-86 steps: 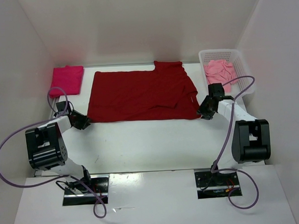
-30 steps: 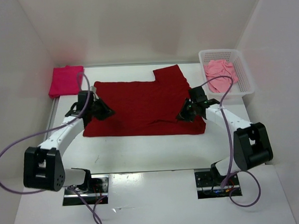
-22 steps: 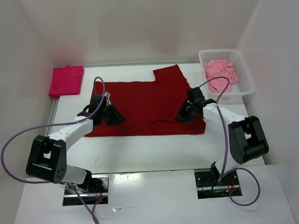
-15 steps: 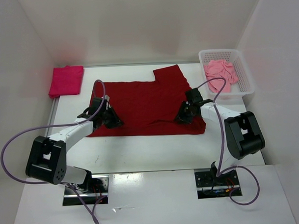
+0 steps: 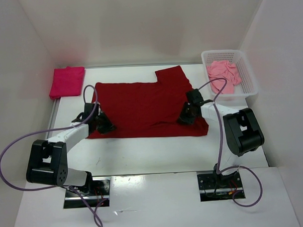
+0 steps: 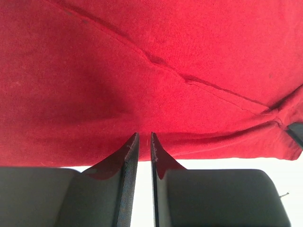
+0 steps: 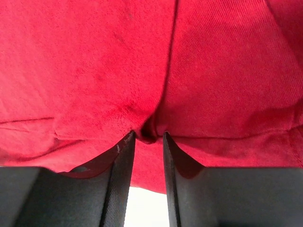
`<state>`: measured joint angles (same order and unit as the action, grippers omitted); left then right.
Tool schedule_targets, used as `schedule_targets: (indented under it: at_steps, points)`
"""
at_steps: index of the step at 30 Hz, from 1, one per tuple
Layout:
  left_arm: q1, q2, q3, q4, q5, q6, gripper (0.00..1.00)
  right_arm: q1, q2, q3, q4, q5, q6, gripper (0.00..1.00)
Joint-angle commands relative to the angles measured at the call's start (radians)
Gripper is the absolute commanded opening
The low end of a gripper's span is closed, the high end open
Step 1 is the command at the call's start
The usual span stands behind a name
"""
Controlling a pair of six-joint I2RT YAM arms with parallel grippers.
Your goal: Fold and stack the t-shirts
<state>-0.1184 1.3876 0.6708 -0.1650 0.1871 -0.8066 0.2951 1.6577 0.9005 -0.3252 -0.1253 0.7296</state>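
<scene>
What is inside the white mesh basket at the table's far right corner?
A crumpled light salmon-pink shirt lies bunched inside the basket. Nothing else shows above or beside it. Whatever might lie beneath the shirt is covered by the cloth and cannot be seen.

In both wrist views the dark red shirt (image 6: 165, 71) is cut off by the upper and side edges. The bodies of the left gripper (image 6: 142, 137) and the right gripper (image 7: 149, 135) are cut off by the lower edge. Whether the hem is pinched between the left tips cannot be told. In the top view the fingertips are too small to be seen. The salmon-pink shirt (image 5: 220, 71) is partly hidden by the basket (image 5: 221, 52) wall.
</scene>
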Motion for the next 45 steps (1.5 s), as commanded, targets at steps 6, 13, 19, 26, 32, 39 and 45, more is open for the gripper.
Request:
schedule_targets:
  at_steps: [6,13,19,26,32,39,45]
  points:
    - [0.006,-0.012,-0.025,0.016,0.012,0.029,0.22,0.007,0.05,0.057,0.044,-0.013,-0.015,0.31]
    - [0.016,-0.021,-0.034,0.016,0.003,0.029,0.22,0.007,0.095,0.135,0.064,-0.101,-0.004,0.15]
    - [0.016,-0.041,-0.034,0.016,0.003,0.009,0.22,0.03,0.171,0.288,0.025,-0.126,0.007,0.13]
    - [0.016,-0.073,-0.025,0.007,0.003,-0.019,0.22,0.079,0.309,0.488,0.003,-0.108,-0.002,0.22]
    - [0.016,-0.117,0.015,-0.024,-0.017,-0.052,0.22,0.101,0.271,0.529,-0.017,-0.094,-0.002,0.53]
    - [0.002,-0.13,0.035,-0.024,0.021,-0.051,0.22,0.113,0.068,0.288,0.017,-0.085,-0.012,0.12]
    - [-0.072,-0.001,0.035,0.024,0.022,-0.051,0.22,0.202,0.043,0.135,0.054,-0.076,-0.001,0.04]
